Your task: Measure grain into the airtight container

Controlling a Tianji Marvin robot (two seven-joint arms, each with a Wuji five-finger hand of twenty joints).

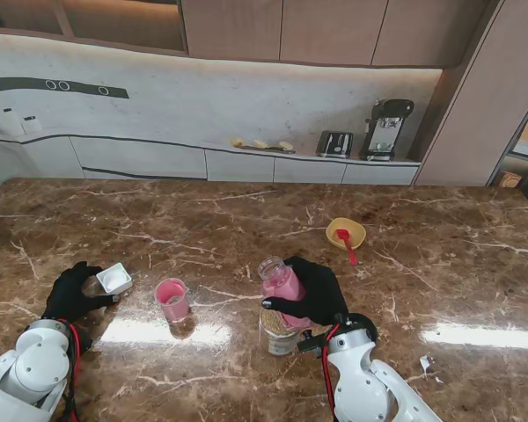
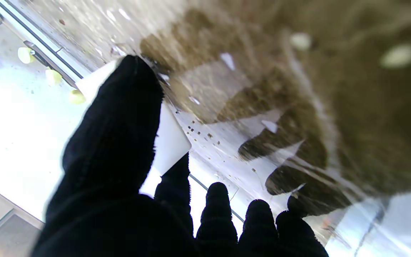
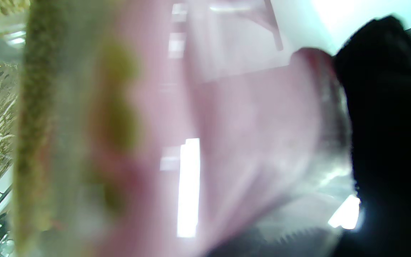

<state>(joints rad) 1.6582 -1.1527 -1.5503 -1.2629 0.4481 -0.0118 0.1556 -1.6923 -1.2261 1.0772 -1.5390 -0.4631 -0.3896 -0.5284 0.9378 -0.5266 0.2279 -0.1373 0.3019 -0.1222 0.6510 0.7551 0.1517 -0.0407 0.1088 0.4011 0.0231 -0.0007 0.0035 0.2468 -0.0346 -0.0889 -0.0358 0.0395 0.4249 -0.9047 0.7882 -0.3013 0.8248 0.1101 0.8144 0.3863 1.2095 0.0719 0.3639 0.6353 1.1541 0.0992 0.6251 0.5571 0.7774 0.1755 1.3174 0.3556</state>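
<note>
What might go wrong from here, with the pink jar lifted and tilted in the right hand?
1. The right hand holds the open pink-grain jar tilted, its mouth to the right of the pink cup and not over it; grain could spill on the table.
2. A second jar stands right beside that hand; a swing might knock it.
3. The left hand has not closed on the white lid at its edge; it may slip.
</note>
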